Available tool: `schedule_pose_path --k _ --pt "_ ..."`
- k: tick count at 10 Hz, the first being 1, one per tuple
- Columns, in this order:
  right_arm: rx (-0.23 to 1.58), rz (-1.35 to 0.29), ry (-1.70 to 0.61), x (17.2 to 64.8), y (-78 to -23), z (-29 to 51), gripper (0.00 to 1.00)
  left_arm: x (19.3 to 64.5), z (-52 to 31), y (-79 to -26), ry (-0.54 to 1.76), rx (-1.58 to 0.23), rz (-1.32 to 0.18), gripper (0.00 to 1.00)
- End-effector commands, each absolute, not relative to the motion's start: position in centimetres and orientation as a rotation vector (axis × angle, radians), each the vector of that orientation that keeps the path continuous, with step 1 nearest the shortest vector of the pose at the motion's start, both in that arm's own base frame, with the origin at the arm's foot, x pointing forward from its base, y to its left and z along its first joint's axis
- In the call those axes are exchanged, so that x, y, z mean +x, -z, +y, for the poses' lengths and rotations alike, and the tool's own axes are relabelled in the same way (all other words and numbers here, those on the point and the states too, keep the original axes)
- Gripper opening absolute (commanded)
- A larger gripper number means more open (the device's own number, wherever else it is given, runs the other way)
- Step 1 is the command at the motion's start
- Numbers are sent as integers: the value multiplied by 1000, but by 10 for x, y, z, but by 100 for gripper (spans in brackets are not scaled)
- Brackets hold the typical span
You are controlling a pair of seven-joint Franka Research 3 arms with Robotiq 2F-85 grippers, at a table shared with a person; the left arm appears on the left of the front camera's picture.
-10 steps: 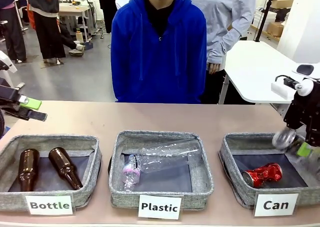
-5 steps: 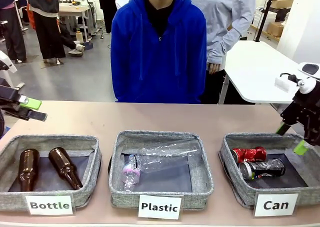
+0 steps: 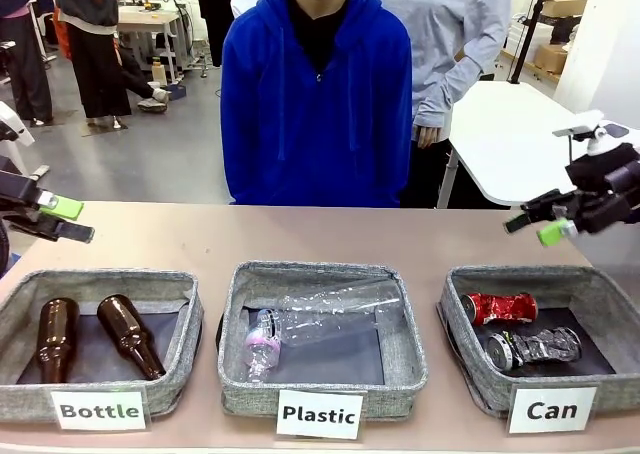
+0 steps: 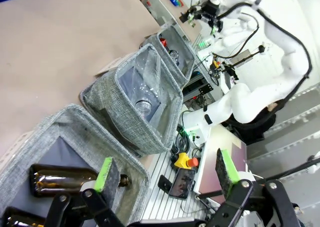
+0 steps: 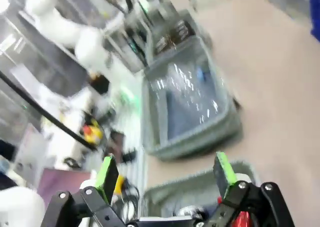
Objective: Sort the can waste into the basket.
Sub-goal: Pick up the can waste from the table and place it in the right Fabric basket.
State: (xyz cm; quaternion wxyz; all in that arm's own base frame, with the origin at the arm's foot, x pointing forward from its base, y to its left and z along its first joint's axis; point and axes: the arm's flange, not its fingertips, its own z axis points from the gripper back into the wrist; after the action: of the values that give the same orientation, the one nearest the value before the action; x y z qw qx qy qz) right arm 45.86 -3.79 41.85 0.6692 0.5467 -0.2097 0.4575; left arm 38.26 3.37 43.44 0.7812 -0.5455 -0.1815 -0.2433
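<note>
Right gripper (image 3: 543,224): far right of frame, up above the basket, fingers spread, nothing in them.
Left gripper (image 3: 62,220): left edge, also spread wide and empty.
Basket (image 3: 470,372): lower right, "Can" label.
Red can (image 3: 500,307): in the basket, back.
Silver can (image 3: 533,349): just in front.

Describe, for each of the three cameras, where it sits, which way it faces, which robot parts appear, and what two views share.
Front view: fixed at the robot's table edge, facing a person in a blue hooded jacket; the open left gripper and open right gripper enter from the sides.
Left wrist view: rides the left arm, looking past its green-padded fingers along the grey fabric baskets.
Right wrist view: blurred, rides the right arm, looking across the table over its fingers.
Shared: the clear crushed plastic bottle.
</note>
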Motion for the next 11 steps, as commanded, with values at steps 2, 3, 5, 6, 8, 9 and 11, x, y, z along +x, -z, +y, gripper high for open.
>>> schedule_pose_path --k 2,3,5,6,8,9,11 --pt "1665 -648 -498 490 -417 -42 100 381 32 -437 515 -1181 -399 100" --pt "1612 -677 -502 493 -411 -43 100 381 32 -437 515 -1181 -399 100" --pt "1524 -532 -800 484 -400 -40 100 381 32 -437 515 -1181 -399 100" --pt "1524 -532 -800 484 -400 -40 100 381 32 -437 515 -1181 -399 100" --pt "1524 -532 -800 484 -400 -40 100 381 32 -437 515 -1181 -399 100" --pt "1524 -532 -800 484 -400 -40 100 381 32 -437 515 -1181 -399 100" --pt "1524 -532 -800 484 -400 -40 100 381 32 -437 515 -1181 -399 100"
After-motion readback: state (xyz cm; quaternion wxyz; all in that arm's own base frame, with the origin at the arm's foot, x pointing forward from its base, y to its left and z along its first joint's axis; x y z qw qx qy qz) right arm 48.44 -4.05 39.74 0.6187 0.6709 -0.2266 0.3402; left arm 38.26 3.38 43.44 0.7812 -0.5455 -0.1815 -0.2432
